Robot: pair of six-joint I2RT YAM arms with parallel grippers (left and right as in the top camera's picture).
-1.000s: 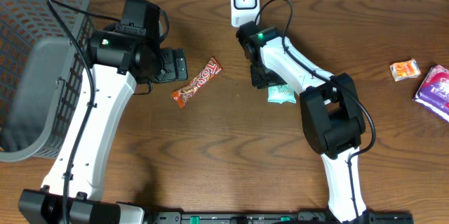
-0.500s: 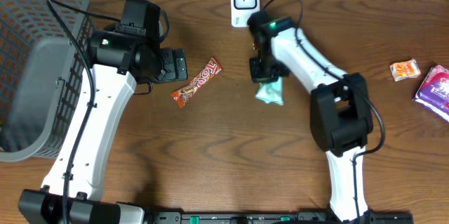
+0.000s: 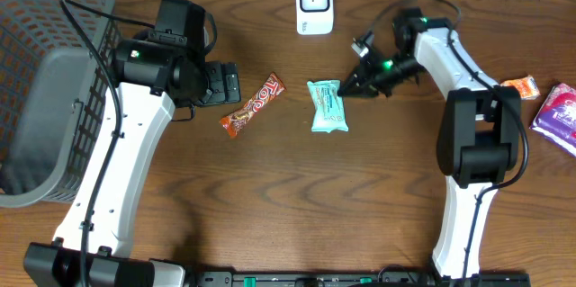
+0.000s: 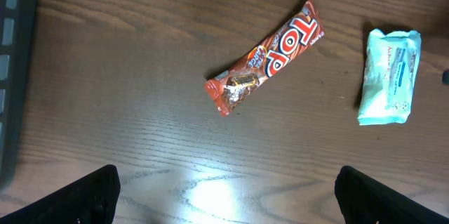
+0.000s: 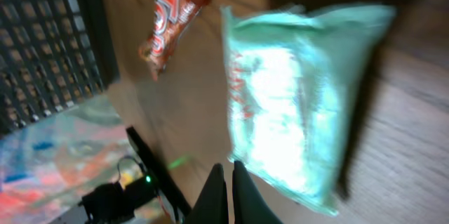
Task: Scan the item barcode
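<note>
Since a second ago the right arm [image 3: 468,134] has swung away from the scanner [image 3: 313,4] and out to the right. The mint-green packet [image 3: 327,105], which was then under its wrist, now lies bare on the desk [image 3: 270,197].

The grey basket [image 3: 36,98] at the left is cut off by the picture's edge. The purple packet [image 3: 558,116] is cut off at the right edge. The right forearm covers part of the orange packet [image 3: 520,89]. The right wrist view is blurred, and no barcode can be made out on the mint-green packet in any view.

There are two arms, one basket, one scanner and four wrapped items: one purple, one candy bar [image 3: 253,104], one mint-green and one orange.

The left arm [image 3: 126,152] reaches up from the near edge. The left gripper [image 3: 220,83] points at the candy bar with its jaws spread wide, each tip showing in a lower corner of its wrist view. The right arm bends back towards the middle. The right gripper [image 3: 351,87] is at the packet's upper right corner with its jaws pressed together, and whether they touch the packet cannot be told.

The packet lies flat just right of the candy bar and below the scanner, apart from both.
</note>
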